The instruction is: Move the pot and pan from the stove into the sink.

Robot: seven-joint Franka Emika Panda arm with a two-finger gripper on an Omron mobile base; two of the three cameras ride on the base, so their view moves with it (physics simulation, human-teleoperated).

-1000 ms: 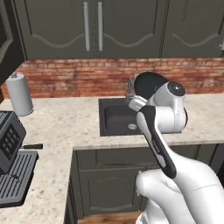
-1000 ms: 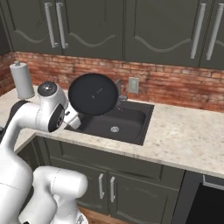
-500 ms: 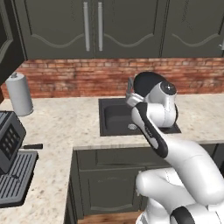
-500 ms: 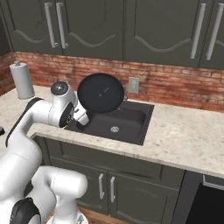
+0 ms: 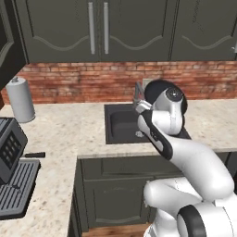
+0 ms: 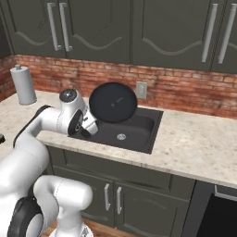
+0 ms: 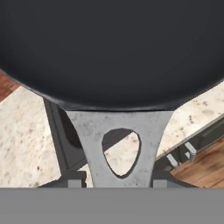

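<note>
The black pan [image 6: 113,102] hangs tilted on edge over the left part of the sink [image 6: 134,134], its flat bottom facing the right base camera. My gripper [image 6: 91,123] is shut on the pan's handle at the sink's front left. In the hand view the pan [image 7: 109,48] spreads across the top, and its grey handle with a teardrop hole [image 7: 92,131] runs down between my fingertips [image 7: 72,180]. In the left base view my hand covers the right half of the sink [image 5: 118,122], with the pan's dark rim [image 5: 155,87] behind it. A dishwasher's dark front [image 6: 217,215] shows at the lower right. The pot is out of view.
A paper towel roll [image 5: 21,99] stands at the back left of the beige counter [image 6: 203,148]. The faucet [image 5: 138,92] rises behind the sink against the brick wall. A dark appliance [image 5: 11,152] sits at the near left. Dark cabinets hang overhead.
My arm has carried the pan to the right and a little lower, from beside the sink's left edge to over the basin. The grip on the handle is unchanged.
</note>
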